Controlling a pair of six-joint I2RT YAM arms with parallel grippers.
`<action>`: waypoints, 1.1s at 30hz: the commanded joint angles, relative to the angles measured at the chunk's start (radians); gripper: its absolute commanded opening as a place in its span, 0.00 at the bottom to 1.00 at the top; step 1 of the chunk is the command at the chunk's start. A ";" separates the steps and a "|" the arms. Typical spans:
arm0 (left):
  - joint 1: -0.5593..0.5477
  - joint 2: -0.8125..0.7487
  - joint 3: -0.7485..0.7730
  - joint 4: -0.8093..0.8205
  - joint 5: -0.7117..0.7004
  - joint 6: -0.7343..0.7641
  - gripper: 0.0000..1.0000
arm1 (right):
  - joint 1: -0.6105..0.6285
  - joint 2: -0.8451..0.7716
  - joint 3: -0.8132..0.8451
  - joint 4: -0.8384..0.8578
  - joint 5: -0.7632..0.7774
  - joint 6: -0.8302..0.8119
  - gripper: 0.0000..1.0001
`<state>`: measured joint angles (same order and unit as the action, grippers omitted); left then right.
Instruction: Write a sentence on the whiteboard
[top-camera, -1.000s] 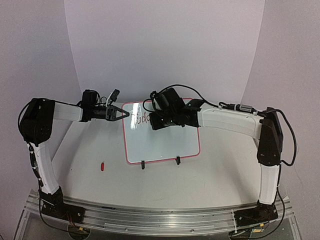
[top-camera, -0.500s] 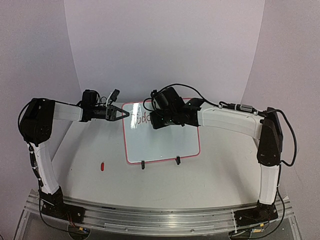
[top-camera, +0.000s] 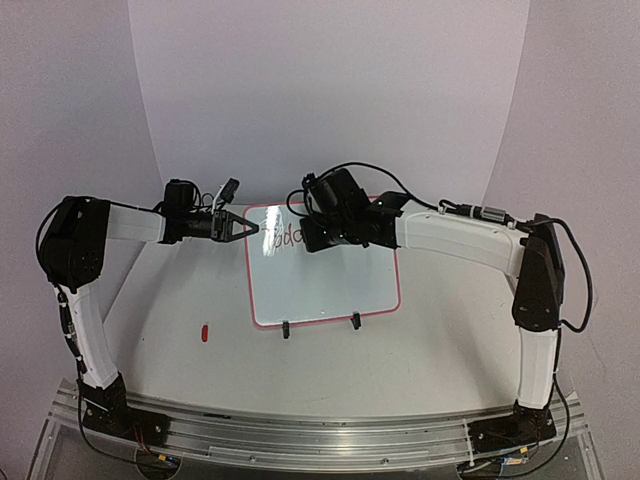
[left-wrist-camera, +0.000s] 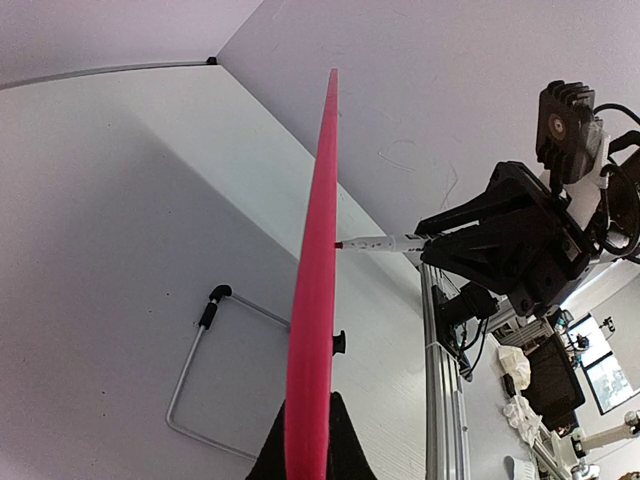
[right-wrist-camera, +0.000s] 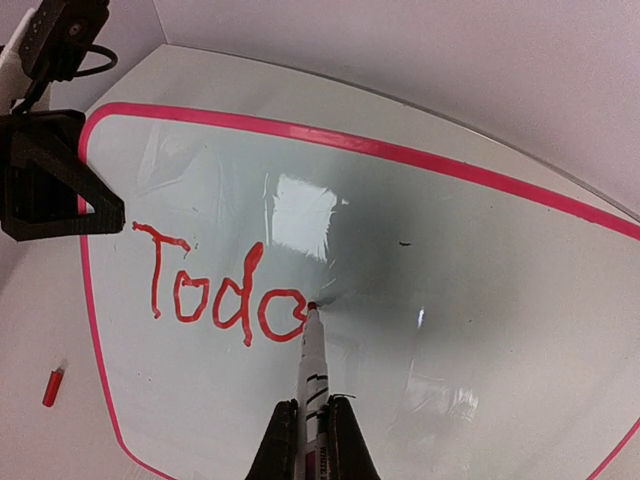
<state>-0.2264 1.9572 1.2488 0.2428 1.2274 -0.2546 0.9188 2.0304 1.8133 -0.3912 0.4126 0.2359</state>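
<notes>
**Four red letters on the whiteboard (top-camera: 325, 290)**

A small red cap (top-camera: 204, 332) lies near the left edge of the worktop (top-camera: 430, 340). The whiteboard, glossy white with rounded corners and a thin red-pink frame, sits mid-worktop toward the far edge, with two black clip feet (top-camera: 285, 330) on its near side. The sentence (right-wrist-camera: 252, 290), in red handwriting, reads only "Todo" by the board's far-left corner. The left fingers (top-camera: 243, 228) are clamped on the frame's left edge. The right fingers (right-wrist-camera: 335, 440) are clamped on a marker (right-wrist-camera: 312, 360), its tip touching the board at the last "o".
</notes>
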 joint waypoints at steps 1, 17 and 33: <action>-0.013 -0.010 -0.009 0.000 -0.060 0.098 0.00 | -0.013 0.031 0.036 0.002 0.005 -0.004 0.00; -0.012 -0.009 -0.010 -0.004 -0.063 0.101 0.00 | -0.015 0.044 0.044 0.003 -0.001 0.008 0.00; -0.013 -0.007 -0.008 0.001 -0.070 0.094 0.00 | -0.016 0.022 0.000 -0.060 0.003 0.037 0.00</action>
<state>-0.2264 1.9572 1.2488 0.2362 1.2238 -0.2545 0.9188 2.0418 1.8263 -0.3934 0.4110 0.2513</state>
